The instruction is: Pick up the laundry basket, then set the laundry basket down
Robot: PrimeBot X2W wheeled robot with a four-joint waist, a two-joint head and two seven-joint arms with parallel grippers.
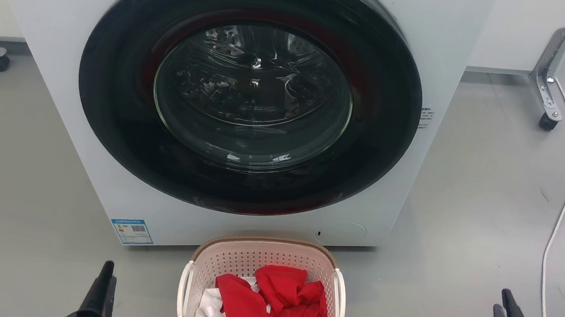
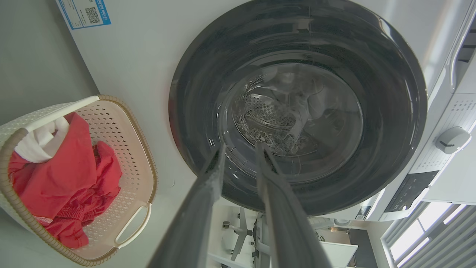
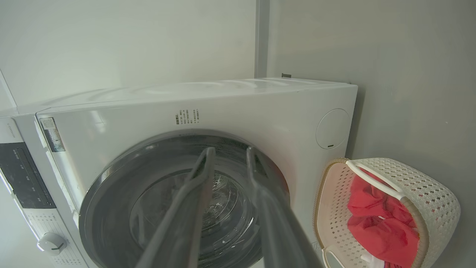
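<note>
Laundry basket [image 1: 254, 257] on floor [image 1: 459, 218] before washing machine [image 1: 252, 95], near end cut off by frame; red clothes [image 1: 276, 299] cover bottom. Left pincer [image 2: 240, 147], right pincer [image 3: 230, 149] both parted, holding nothing.

The near end of the cream-white perforated plastic laundry basket [image 1: 249, 259] is cut off by the head view's bottom edge; seemingly a white cloth [image 1: 207, 311] is half buried under red fabric [image 1: 279, 292].

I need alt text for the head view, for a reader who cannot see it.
A small cream laundry basket of red and white clothes stands on the grey floor before a white washing machine. The left gripper and right gripper hang at the bottom corners, clear of it.
</note>
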